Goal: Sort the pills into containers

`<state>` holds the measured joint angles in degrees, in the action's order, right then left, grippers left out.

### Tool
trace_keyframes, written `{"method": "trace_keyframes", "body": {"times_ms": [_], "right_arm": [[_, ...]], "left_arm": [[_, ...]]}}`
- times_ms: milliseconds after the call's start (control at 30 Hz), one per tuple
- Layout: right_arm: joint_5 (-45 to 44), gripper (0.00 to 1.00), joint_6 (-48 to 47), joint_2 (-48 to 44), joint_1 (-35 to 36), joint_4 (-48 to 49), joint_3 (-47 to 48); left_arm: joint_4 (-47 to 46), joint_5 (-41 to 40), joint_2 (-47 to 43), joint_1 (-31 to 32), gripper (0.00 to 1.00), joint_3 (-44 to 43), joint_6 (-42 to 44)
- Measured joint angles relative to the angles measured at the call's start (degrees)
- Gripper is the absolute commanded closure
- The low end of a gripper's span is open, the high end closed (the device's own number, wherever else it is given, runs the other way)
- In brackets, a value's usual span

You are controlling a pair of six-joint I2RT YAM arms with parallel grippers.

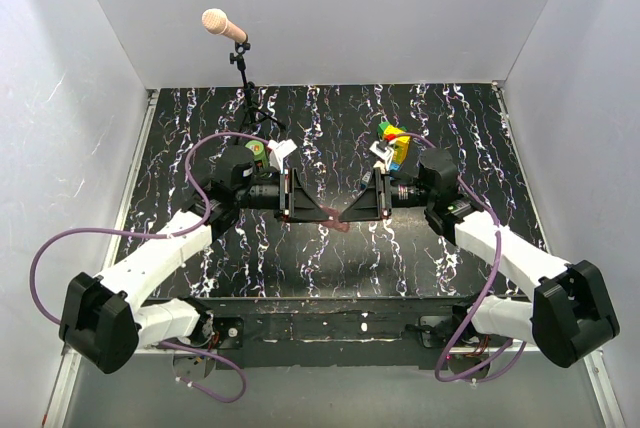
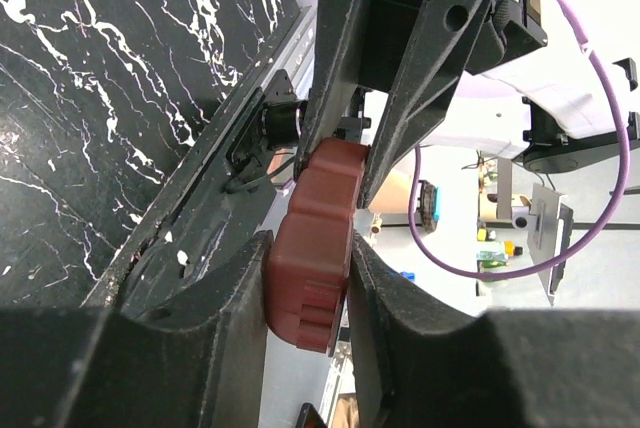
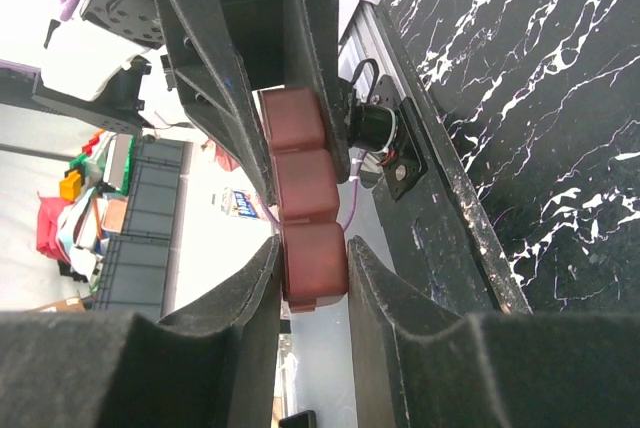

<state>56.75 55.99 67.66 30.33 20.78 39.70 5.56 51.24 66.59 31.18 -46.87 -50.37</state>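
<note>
Dead centre of the top view, my left end effector (image 1: 318, 214) and right end effector (image 1: 352, 212) meet tip to tip over the desk (image 1: 320, 128), and the red-brown box (image 3: 305, 183) sits right between them. Left wrist view: my two fingers are closed in on the box's lower end, pads flat against both of its sides, nearly shut with only the box's width between them. The right arm's fingers come in from the top of that frame and clamp the far end. Right wrist view, same story mirrored: my fingers pinch the nearest of the box's three lumpy sections, and the other arm's fingers grip the farthest one. So both are closed on the one box, each on its own end. Behind it, both wrist views show the desk's metal edge. Up in the top view, the green bottle (image 1: 258, 151) peeks out behind my left wrist, upper left of centre. The brick stack (image 1: 397, 148) stands just beyond my right wrist.
</note>
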Motion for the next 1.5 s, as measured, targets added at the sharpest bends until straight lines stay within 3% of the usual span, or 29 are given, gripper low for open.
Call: {"method": "trace_keyframes", "body": {"times_ms": [67,200,367,467,567,733,867,900,933,967,1000,1067,1200,1500], "right_arm": [[0.2,0.83,0.4,0.0,-0.3,-0.1,-0.2],[0.5,0.49,0.9,0.0,-0.4,0.3,-0.3],[-0.6,0.24,2.7,0.1,0.1,2.2,-1.4],[-1.0,0.18,3.8,0.1,0.2,3.6,-1.9],[-1.2,0.22,4.2,0.1,0.2,4.5,-2.0],[-1.1,0.56,5.7,0.3,0.2,7.1,-2.1],[0.0,0.94,8.3,1.1,0.0,11.0,-3.1],[0.4,0.99,8.5,1.4,-0.1,12.2,-3.3],[0.6,0.99,8.7,1.6,-0.2,13.4,-3.7],[0.7,0.99,8.9,1.7,-0.2,14.3,-4.0],[0.9,0.99,9.4,2.0,-0.2,15.0,-4.0],[0.9,0.99,10.1,2.2,0.0,15.5,-4.0],[1.0,0.99,9.9,2.2,0.2,14.6,-4.0],[1.7,0.99,3.0,2.0,0.2,2.6,-3.6]], "left_arm": [[-0.4,0.1,0.1,0.2,0.86,0.0,0.0],[-1.0,0.1,0.1,0.2,0.96,0.0,-0.2],[-2.2,-1.1,0.1,1.3,1.00,0.0,-1.0],[-3.0,-1.6,0.1,1.7,1.00,0.0,-1.4],[-3.8,-2.1,0.1,1.7,1.00,0.0,-2.1],[-5.1,-2.6,0.0,1.7,1.00,0.1,-2.6],[-5.8,-2.6,-0.2,1.8,1.00,0.2,-2.8],[-5.7,-2.5,-0.2,1.7,0.94,0.2,-3.0],[-5.8,-2.4,-0.2,1.5,0.79,0.3,-3.3],[-5.8,-2.4,-0.2,1.5,0.54,0.3,-3.4],[-5.5,-2.4,-0.3,1.5,0.37,0.3,-3.1],[-3.0,-3.3,-0.4,1.7,0.21,-0.4,-0.8],[9.3,-8.7,-0.5,2.0,0.11,-5.5,6.4],[29.8,-20.7,-2.7,2.6,0.12,-19.9,29.2]]}}
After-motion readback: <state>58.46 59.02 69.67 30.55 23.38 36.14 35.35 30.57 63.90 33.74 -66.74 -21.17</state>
